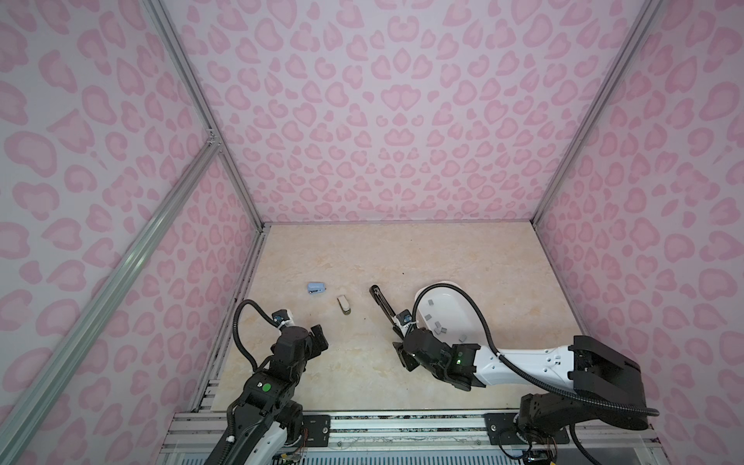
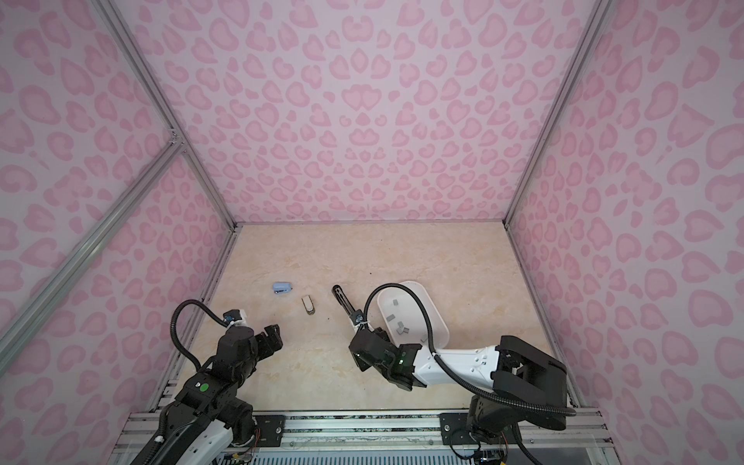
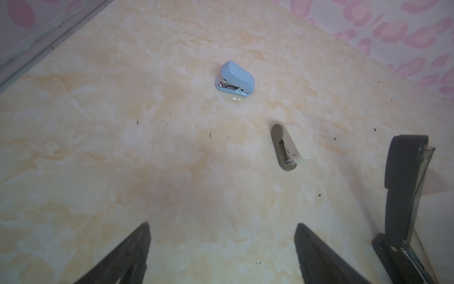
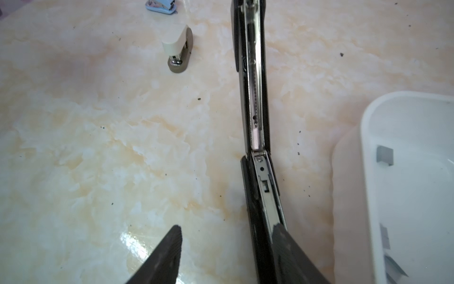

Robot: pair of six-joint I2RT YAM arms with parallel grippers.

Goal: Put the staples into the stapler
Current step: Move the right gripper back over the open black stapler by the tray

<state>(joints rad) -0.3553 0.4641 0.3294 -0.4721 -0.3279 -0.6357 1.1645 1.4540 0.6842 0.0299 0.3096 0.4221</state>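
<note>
On the marbled beige desk [image 1: 362, 261], your right hand [image 4: 228, 227] hangs released over the long black metal stapler [image 4: 255, 98], which lies opened for loading. The small grey staples [image 1: 439, 331] lie just beside that hand in the white plastic tray [image 1: 451, 312]. Your left hand [image 3: 222, 224] is released and empty.

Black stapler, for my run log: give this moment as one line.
black stapler: hinged open | staples: in white tray | left gripper: open, empty | right gripper: open, at stapler

From 7 o'clock: left arm [image 1: 282, 354] folded upward, left claw [image 1: 320, 340] pointing 1 o'clock, jaws spread wide, empty. From 4 o'clock: right arm [image 1: 523, 358] stretched low toward 9 o'clock; right claw [image 1: 402, 354] jaws parted.
</note>
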